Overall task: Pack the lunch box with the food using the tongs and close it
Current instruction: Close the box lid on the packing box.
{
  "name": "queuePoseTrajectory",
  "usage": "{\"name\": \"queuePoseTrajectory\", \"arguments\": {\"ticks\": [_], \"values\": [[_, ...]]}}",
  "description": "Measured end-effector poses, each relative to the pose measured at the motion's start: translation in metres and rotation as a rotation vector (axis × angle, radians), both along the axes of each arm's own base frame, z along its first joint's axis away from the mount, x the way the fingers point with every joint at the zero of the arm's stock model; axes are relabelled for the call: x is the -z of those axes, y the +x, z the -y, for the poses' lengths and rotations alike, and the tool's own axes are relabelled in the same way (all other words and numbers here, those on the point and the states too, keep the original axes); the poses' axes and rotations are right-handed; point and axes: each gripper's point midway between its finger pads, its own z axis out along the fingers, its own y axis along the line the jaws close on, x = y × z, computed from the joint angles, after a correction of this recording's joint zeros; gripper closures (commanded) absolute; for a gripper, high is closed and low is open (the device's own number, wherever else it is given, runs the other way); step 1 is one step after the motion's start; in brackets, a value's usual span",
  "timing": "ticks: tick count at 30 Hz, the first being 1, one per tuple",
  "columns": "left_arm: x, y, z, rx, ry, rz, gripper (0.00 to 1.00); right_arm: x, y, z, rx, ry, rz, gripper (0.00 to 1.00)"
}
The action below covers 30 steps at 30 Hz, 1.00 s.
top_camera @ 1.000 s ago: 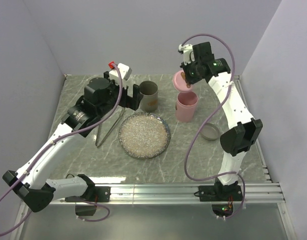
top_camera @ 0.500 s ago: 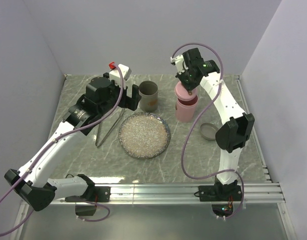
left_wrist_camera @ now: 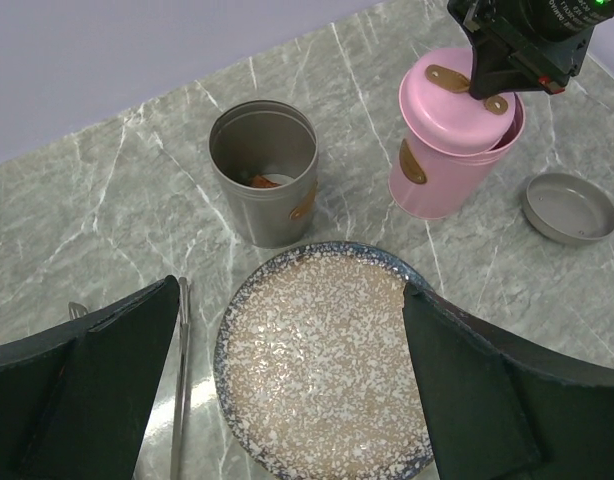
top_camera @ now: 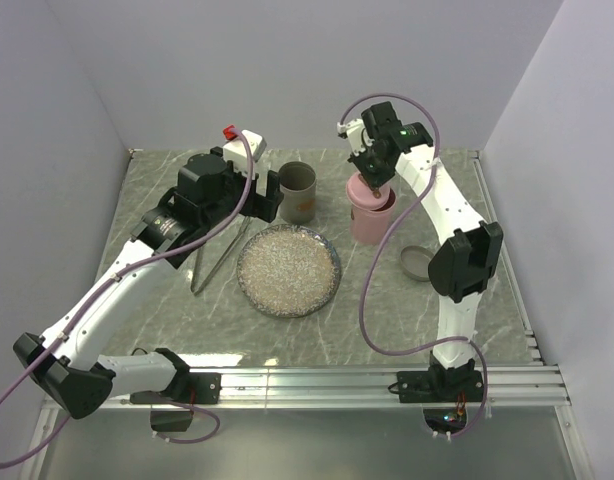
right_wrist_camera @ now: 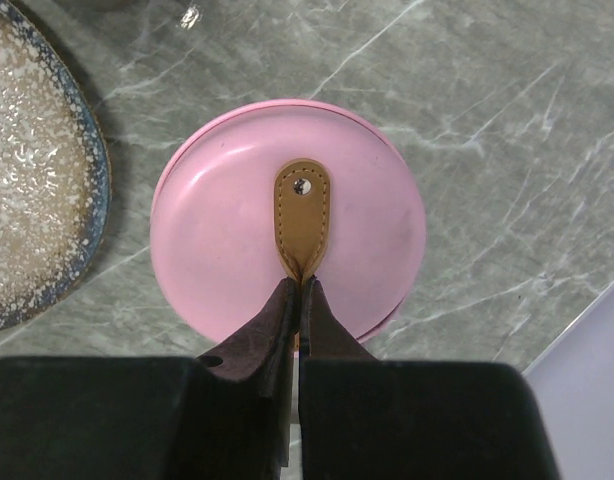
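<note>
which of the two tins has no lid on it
The grey tin, left of the pink tin: its mouth is open, with orange food visible inside. The pink one is covered by its lid, which the right hand pinches by the tan tab.

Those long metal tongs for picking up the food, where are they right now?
In the left wrist view, the tongs lie flat on the marble table, just left of the speckled plate, on the left arm's side of the scene.
</note>
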Motion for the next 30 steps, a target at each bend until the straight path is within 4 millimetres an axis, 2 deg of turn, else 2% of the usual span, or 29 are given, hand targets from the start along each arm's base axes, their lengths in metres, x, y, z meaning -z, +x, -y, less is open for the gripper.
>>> {"name": "queuePoseTrajectory", "arguments": {"ticks": [5,17,30], "values": [[0.000,0.001,-0.001,0.003,0.012,0.006,0.01,0.007,-0.004,-0.001,-0.014,0.004,-0.033,1.00],[0.001,0.001,-0.001,0.005,0.019,0.009,0.01,0.007,-0.003,0.005,-0.014,-0.015,-0.035,1.00],[0.001,0.001,-0.002,-0.002,0.022,0.010,0.01,0.010,-0.003,0.023,0.010,-0.037,-0.051,1.00]]}}
